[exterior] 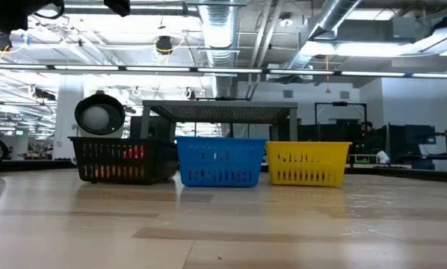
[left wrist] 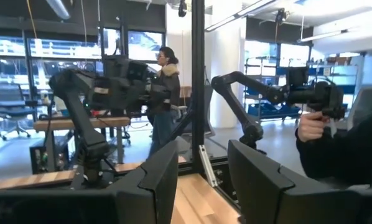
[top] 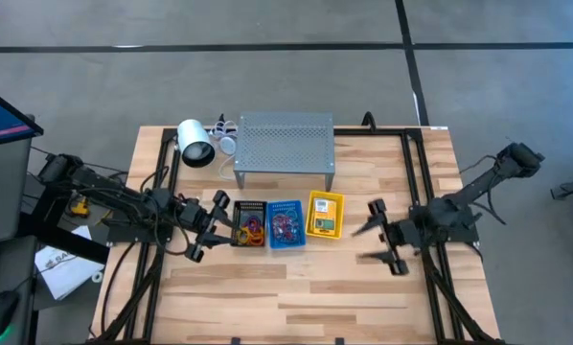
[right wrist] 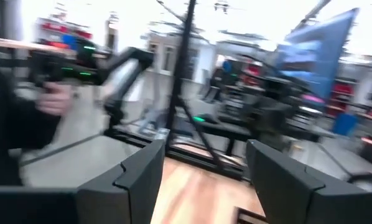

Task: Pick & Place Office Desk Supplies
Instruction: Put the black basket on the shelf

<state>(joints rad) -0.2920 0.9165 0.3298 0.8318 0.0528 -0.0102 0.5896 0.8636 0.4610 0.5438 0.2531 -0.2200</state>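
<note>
Three baskets in a row mid-desk (top: 296, 287), in front of grey shelf (top: 285, 140): black basket (top: 249, 223) on the left, blue basket (top: 286, 223) in the middle, yellow basket (top: 325, 214) on the right, all touching or just beside each other. Same order in low view: black (exterior: 122, 160), blue (exterior: 221, 161), yellow (exterior: 307, 163).

Rubber bands (top: 252, 230) piled in black basket, orange and red mostly; red and orange visible through its slats (exterior: 132, 153) from the low view. More bands (top: 286, 226) in blue basket, mixed colours. Yellow-and-green crayon box (top: 322, 222) lying flat in yellow basket.

Left gripper (top: 213, 226) just beside black basket's left edge, pointing toward the baskets, fingers (top: 218, 202) spread open, nothing between them. Left wrist view confirms: both fingers (left wrist: 158, 180) apart, gap empty, only room beyond.

Right gripper (top: 377, 241) right of yellow basket, apart from it, above bare desk, fingers (top: 374, 221) open wide, empty. Right wrist view: fingers (right wrist: 139, 180) apart, nothing held; view blurred.

White cylinder (top: 194, 142) with dark end lying at shelf's left, back of desk; shows in low view (exterior: 99, 116) behind black basket.

Person (left wrist: 164, 93) standing in room beyond; a hand (left wrist: 311, 126) on a handle at right of left wrist view.
</note>
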